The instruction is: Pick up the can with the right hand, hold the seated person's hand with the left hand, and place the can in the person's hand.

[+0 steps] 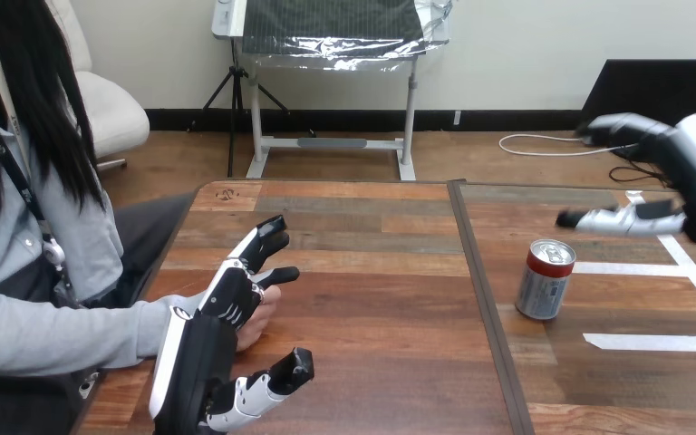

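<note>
A red and silver can stands upright on the right half of the wooden table. My right hand hovers above and to the right of it, open, with the fingers and thumb spread wide and nothing between them. At the lower left my left hand reaches forward with straight fingers and the thumb held out to the side. The person's hand is raised above the table just beyond my palm, partly hidden by my fingers. My fingers lie over it and do not curl round it.
The person's grey-sleeved forearm comes in along the left edge. A dark seam splits the table into two halves. White tape lines mark the right half near the can.
</note>
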{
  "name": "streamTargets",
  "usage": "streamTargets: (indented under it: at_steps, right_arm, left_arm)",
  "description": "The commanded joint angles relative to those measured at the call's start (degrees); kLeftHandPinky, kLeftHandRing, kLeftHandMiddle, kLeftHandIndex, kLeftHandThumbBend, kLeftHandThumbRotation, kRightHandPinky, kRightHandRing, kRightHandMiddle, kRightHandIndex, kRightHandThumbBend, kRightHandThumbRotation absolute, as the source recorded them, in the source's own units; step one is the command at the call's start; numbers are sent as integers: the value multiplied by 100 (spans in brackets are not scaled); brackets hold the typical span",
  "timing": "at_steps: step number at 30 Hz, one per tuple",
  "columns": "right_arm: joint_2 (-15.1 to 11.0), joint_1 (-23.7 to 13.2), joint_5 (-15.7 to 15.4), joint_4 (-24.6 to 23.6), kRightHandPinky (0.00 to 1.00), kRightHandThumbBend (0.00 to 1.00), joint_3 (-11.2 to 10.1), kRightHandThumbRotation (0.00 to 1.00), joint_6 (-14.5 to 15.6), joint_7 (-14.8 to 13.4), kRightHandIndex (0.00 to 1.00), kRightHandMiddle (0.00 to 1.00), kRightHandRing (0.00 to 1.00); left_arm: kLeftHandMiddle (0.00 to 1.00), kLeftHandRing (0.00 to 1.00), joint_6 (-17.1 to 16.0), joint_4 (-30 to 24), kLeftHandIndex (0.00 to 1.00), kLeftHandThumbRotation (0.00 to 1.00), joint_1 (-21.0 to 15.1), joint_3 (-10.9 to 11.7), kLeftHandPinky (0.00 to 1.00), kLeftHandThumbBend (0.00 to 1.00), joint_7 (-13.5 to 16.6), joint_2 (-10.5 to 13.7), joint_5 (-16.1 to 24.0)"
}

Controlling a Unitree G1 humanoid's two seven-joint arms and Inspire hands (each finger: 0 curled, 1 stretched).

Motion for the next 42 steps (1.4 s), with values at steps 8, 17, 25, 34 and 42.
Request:
streamTargets:
  at_steps: [8,17,25,34,42]
  right_arm:
    - [462,-478,501,481,75,100,-391,46,-2,95,85,83,83]
    - [663,-488,742,709,76,100,-556,48,150,205,86,84,83]
    - [786,-493,751,883,76,100,-565,50,238,95,86,84,82]
    - [927,-488,787,1011,77,100,-605,52,522,92,87,84,83]
    - [1083,-463,937,1117,76,100,-714,52,679,193,87,84,82]
  left_arm:
    - [90,88,-84,-59,87,67,-253,-121,76,99,-147,31,-230]
    - [91,89,-104,-83,87,67,-242,-120,78,98,-197,25,-280]
    - [90,89,-108,-84,87,67,-230,-105,78,97,-211,15,-264]
    - [90,89,-109,-104,86,66,-231,-122,78,97,-234,21,-293]
    - [91,89,-67,-161,86,66,-193,-170,79,98,-306,15,-417]
